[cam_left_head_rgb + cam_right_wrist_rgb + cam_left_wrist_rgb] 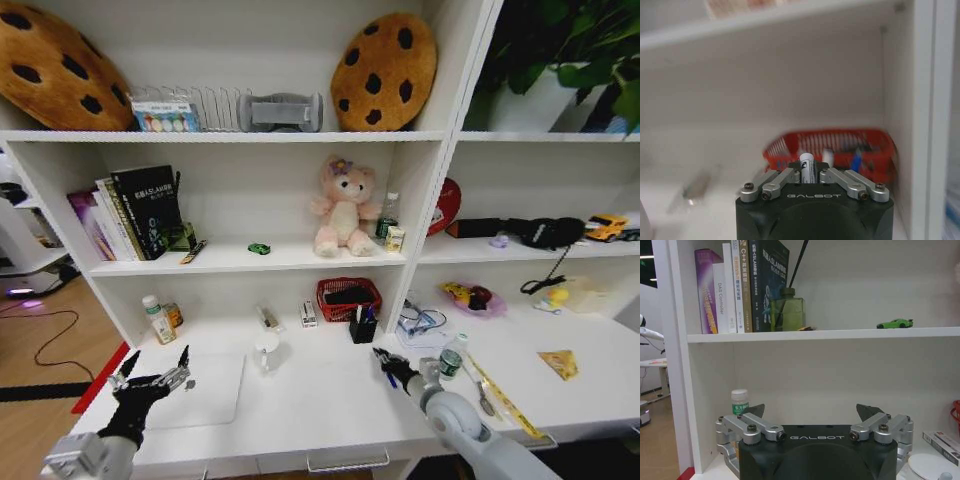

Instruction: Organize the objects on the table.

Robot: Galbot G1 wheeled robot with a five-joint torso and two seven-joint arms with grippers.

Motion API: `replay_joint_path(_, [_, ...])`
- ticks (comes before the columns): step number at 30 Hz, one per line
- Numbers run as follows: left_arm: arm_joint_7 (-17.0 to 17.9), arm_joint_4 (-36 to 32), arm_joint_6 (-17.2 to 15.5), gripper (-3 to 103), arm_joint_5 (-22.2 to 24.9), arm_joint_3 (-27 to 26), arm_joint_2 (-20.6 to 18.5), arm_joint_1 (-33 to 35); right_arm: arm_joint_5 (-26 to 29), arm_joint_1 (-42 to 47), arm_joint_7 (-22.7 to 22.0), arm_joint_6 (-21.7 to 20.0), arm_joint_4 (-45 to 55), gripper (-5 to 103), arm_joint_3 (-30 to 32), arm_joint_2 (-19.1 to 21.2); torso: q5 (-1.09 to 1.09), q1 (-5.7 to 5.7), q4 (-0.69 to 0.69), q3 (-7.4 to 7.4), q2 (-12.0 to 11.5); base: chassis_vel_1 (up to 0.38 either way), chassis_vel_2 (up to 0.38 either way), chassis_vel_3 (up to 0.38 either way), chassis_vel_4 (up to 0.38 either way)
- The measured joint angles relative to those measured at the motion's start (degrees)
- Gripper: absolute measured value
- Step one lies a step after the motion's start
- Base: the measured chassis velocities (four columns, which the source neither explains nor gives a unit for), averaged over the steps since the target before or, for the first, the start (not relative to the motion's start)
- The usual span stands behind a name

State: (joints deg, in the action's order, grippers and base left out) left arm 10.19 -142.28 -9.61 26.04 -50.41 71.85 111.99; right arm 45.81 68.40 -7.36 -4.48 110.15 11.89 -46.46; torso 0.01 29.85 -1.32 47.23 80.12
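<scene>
While shut, right tool (807, 176) on pen (806, 167)

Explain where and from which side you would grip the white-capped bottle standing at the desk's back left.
Grip the bottle around its round middle, coming level from the front with the left gripper, jaws open. It stands upright near the side wall, leaving the front free.

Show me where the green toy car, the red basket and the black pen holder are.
green toy car (895, 323), left wrist view, middle of its body
red basket (348, 298), head view, its front wall
black pen holder (363, 330), head view, its front face
</scene>
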Motion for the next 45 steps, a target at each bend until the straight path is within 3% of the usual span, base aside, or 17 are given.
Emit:
replay_joint_path(1, [0.00,0.00,0.00,100,0.00,0.00,0.00,0.00,0.00,0.00,0.00,0.00,0.00,13,0.00,0.00,0.00,0.00,0.00,0.00,0.00,0.000,0.000,0.000,0.000])
replay_joint_path(4, [0.00,0.00,0.00,100,0.00,0.00,0.00,0.00,-7.57,-5.37,2.95,9.72,-1.49,13,-1.54,-1.29,-0.03,0.00,0.01,-0.01,0.00,0.000,0.000,0.000,0.000])
replay_joint_path(5, [0.00,0.00,0.00,100,0.00,0.00,0.00,0.00,-9.85,-6.87,2.92,12.62,-3.09,13,-2.13,-1.98,-0.02,0.00,0.00,0.00,0.00,0.000,0.000,0.000,0.000])
replay_joint_path(6, [0.00,0.00,0.00,100,0.00,0.00,0.00,0.00,-9.85,-6.87,2.92,12.62,-3.09,13,-2.13,-1.98,-0.02,0.00,0.00,0.00,0.00,0.000,0.000,0.000,0.000])
replay_joint_path(8, [0.00,0.00,0.00,100,0.00,0.00,0.00,0.00,-14.86,-10.66,0.60,19.58,-9.17,13,-3.56,-4.30,-0.01,0.00,0.01,0.00,0.00,0.000,0.000,0.000,0.000])
replay_joint_path(9, [0.00,0.00,0.00,100,0.00,0.00,0.00,0.00,-14.86,-10.66,0.60,19.58,-9.17,13,-3.56,-4.30,-0.01,0.00,0.01,0.00,0.00,0.000,0.000,0.000,0.000])
replay_joint_path(11, [0.02,0.00,-0.01,100,0.00,0.00,0.00,0.00,-18.71,-13.20,-1.65,24.87,-15.04,13,-4.44,-6.65,0.00,0.00,0.00,0.00,-0.01,0.000,0.000,0.000,0.000])
replay_joint_path(16, [0.00,0.00,-0.01,100,0.00,0.00,0.00,0.00,-21.65,-14.87,-1.42,29.13,-21.24,13,-5.33,-9.00,-0.01,-0.01,-0.01,-0.01,0.00,0.000,0.000,0.000,0.000])
replay_joint_path(28, [0.00,0.00,-0.01,100,0.00,0.00,0.00,0.00,-21.86,-17.80,-0.88,31.83,-28.43,13,-6.78,-13.65,-0.02,-0.02,-0.01,-0.01,0.00,0.000,0.000,0.000,0.000])
replay_joint_path(39, [0.00,0.00,-0.01,100,0.00,0.00,0.00,0.00,-21.52,-22.00,-0.72,31.84,-31.73,9,-9.27,-16.36,-0.01,-0.02,0.01,-0.01,0.01,0.000,0.000,0.000,0.000])
replay_joint_path(43, [0.00,0.00,-0.01,100,0.00,0.00,0.00,0.00,-22.73,-21.83,-0.70,29.28,-31.57,24,-9.24,-16.22,-0.02,-0.02,0.00,-0.01,0.01,0.000,0.000,0.000,0.000])
replay_joint_path(45, [0.00,0.00,0.00,100,0.00,0.00,0.00,0.00,-22.65,-21.53,-0.69,28.96,-31.39,24,-9.23,-16.16,-0.02,-0.02,-0.01,-0.01,0.01,0.000,0.000,0.000,0.000])
